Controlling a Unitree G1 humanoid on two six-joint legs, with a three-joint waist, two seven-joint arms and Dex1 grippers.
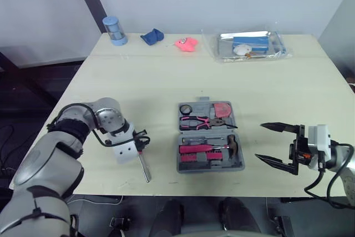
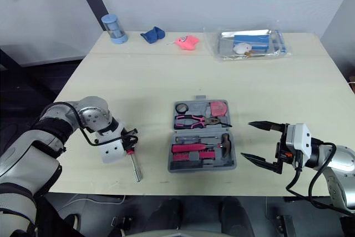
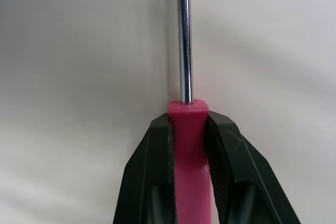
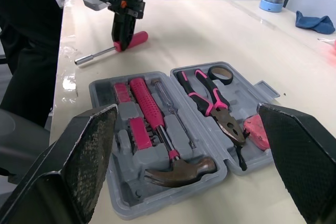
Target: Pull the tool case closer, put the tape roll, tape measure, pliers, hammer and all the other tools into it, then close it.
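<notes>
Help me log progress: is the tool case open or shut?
Open. The tool case lies flat with both halves spread, hammer and pliers showing in their slots; the left hand holds a screwdriver outside it.

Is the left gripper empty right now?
No, the left gripper is shut on the pink handle of a screwdriver, whose metal shaft sticks out past the fingertips.

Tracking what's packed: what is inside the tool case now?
The tool case holds the tape roll, pliers, tape measure and hammer; what lies beneath them is covered. The screwdriver is outside, in the left gripper.
</notes>
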